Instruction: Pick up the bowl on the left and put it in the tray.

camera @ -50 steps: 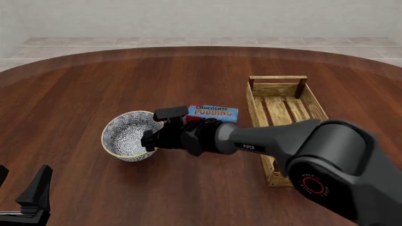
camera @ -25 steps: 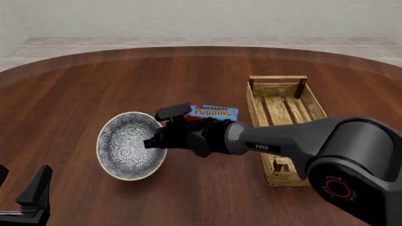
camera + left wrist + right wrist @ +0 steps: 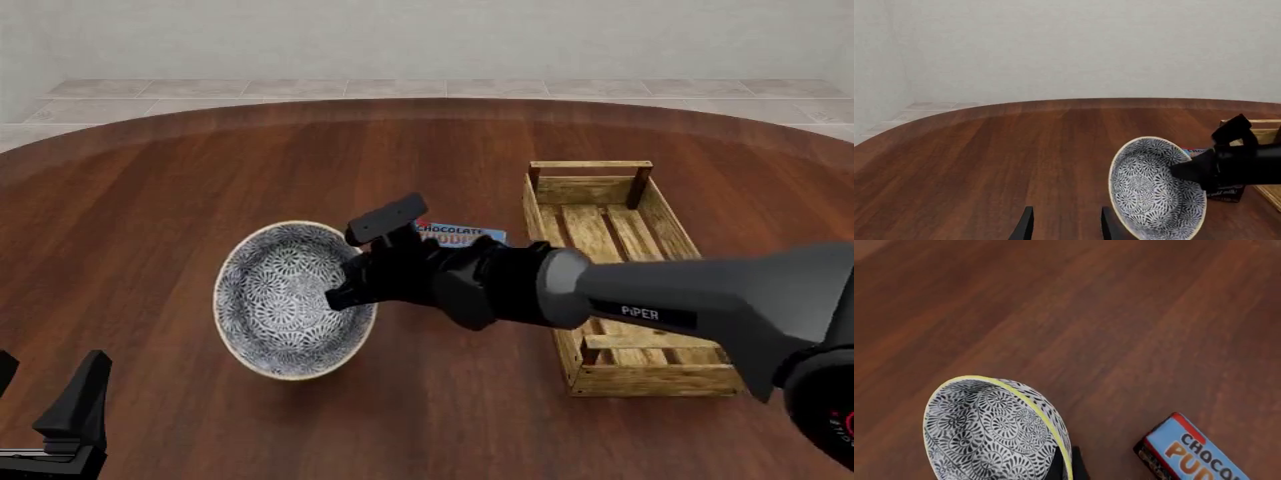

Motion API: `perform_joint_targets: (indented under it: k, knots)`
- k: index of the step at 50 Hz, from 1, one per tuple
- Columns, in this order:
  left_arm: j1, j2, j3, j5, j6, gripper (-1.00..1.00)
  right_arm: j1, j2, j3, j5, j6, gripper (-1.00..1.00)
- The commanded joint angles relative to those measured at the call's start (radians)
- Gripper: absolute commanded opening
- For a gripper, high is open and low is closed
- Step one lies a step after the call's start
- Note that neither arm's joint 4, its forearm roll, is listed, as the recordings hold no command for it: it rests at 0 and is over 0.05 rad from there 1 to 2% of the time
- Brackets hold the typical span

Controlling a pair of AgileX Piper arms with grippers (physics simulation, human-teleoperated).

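My right claw (image 3: 350, 283) grips the bowl (image 3: 287, 298) by its rim, pinched tight. Bowl now higher and more tilted than a second ago, apparently clear of the table, left of the tray (image 3: 622, 270). Lift achieved; carry across next. Left claw (image 3: 1063, 226) idle, fingers parted.

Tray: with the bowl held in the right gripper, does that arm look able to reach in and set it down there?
Probably yes. The tray lies on the right arm's own side with its slatted floor bare, and only the pudding box sits near the right gripper holding the tilted bowl.
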Motion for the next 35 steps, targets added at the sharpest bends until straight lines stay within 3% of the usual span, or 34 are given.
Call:
perform_joint_targets:
  k: [1, 35]
  knots:
    - [0.0, 0.0, 0.0, 0.0, 0.0, 1.0, 0.011, -0.058, 0.033, -0.009, -0.027, -1.0]
    - [0.0, 0.0, 0.0, 0.0, 0.0, 1.0, 0.039, -0.215, 0.092, 0.017, -0.102, -1.0]
